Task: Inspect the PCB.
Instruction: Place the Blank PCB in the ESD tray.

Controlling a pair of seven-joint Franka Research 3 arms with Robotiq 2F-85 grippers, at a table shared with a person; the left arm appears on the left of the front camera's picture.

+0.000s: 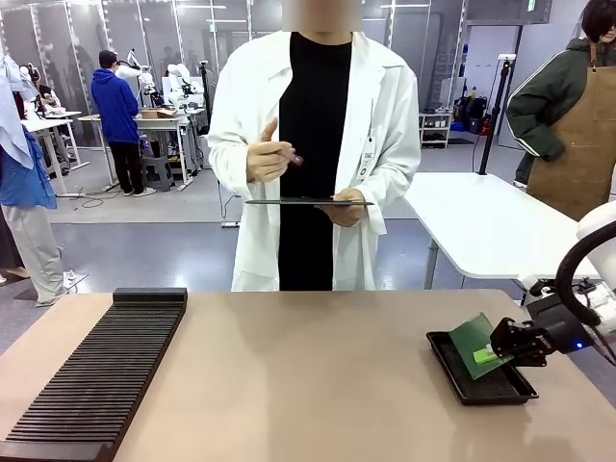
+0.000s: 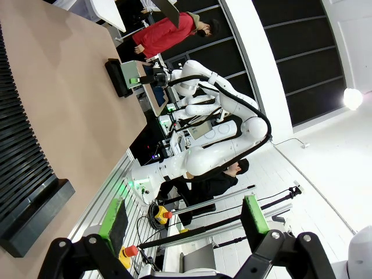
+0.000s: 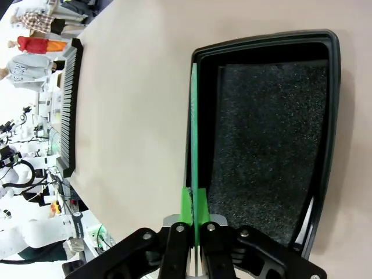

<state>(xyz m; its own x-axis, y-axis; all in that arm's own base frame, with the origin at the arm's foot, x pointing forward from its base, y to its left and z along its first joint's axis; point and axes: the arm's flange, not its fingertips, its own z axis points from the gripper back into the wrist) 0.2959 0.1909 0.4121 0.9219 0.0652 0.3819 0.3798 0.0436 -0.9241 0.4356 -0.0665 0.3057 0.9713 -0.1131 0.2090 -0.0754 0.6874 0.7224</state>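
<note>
Right gripper [image 1: 493,352] at 4 o'clock, jaws clamped on PCB [image 1: 474,342] edge, board tilted above black tray [image 1: 481,390]. Left gripper [image 2: 185,224] jaws wide apart, holding nothing. Slotted rack [image 1: 96,375] at 8 o'clock. Person [image 1: 313,154] at 12 o'clock holds clipboard [image 1: 306,201].

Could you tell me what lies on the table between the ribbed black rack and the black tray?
Nothing: in the front view the table is bare between the rack and the black tray, over which the right gripper holds the PCB tilted.

The PCB [image 1: 474,342], a thin green board, stands tilted on edge above the black tray [image 1: 481,389].
</note>
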